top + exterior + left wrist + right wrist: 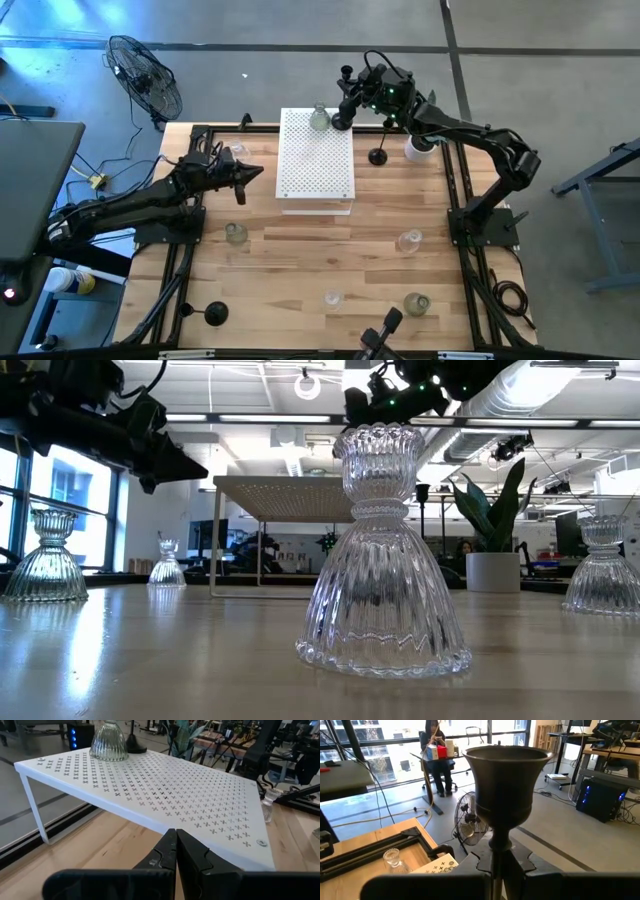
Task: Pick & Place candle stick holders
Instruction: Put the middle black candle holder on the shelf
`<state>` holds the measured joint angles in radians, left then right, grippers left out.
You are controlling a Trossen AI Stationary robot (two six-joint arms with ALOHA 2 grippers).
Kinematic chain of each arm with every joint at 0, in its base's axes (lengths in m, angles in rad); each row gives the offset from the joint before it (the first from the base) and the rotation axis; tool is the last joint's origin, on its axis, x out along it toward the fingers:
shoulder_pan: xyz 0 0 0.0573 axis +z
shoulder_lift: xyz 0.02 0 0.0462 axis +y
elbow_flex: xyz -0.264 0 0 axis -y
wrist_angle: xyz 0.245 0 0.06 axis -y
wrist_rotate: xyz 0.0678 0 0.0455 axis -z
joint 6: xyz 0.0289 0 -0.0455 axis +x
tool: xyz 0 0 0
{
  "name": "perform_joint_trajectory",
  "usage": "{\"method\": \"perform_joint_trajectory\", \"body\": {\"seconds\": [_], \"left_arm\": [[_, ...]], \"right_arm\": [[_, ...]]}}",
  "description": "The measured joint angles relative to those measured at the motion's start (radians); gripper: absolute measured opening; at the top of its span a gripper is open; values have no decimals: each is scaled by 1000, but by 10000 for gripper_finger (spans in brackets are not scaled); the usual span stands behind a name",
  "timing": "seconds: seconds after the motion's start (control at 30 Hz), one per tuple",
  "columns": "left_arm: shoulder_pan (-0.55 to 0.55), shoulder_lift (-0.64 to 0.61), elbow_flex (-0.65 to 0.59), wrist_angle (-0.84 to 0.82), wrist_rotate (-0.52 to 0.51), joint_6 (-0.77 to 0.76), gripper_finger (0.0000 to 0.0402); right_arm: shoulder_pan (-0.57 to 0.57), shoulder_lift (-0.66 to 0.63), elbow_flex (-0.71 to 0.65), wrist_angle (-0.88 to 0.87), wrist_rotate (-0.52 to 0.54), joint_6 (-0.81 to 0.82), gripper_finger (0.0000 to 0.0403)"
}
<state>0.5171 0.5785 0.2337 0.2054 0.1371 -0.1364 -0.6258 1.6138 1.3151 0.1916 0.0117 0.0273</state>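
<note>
A white perforated shelf [315,160] stands at the table's middle far side. A clear glass candle stick holder [319,118] stands on its far edge. Beside it my right gripper [355,98] is shut on a black candle stick holder [504,780], which is upright with its round base [342,122] at the shelf's far right corner. My left gripper [258,172] hovers shut and empty just left of the shelf, pointing at it. Another black holder [378,155] stands on the table right of the shelf. More glass holders [236,233] [408,240] stand on the wood. My right gripper pinches the black holder's thin stem [498,846] just under the cup, between its two fingers. The fingers lie about level and reach in from the table's far right, across the stem. The holder stays upright. I cannot tell whether its base [134,744] rests on the shelf.
A green plant in a white pot [418,148] stands at the far right. Two glass holders [332,298] [416,303] sit near the front edge and a black one [215,313] at the near left. A fan [145,78] stands beyond the far-left corner.
</note>
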Motion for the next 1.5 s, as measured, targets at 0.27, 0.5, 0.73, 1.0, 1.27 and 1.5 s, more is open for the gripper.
{"method": "perform_joint_trajectory", "body": {"seconds": [0.27,0.5,0.73,1.0,1.27,1.5], "left_arm": [[0,-1,0,31,-69,0,0],[0,0,0,31,-69,0,0],[0,0,0,31,-64,0,0],[0,0,0,31,-61,0,0],[0,0,0,27,-60,0,0],[0,0,0,23,-59,0,0]], "right_arm": [[0,2,-1,8,-4,2,7],[0,2,-2,10,-8,2,7],[0,3,-2,23,-19,18,7],[0,3,-2,22,-22,11,7],[1,4,-2,-7,7,-6,54],[0,-7,-2,-24,53,-32,144]]}}
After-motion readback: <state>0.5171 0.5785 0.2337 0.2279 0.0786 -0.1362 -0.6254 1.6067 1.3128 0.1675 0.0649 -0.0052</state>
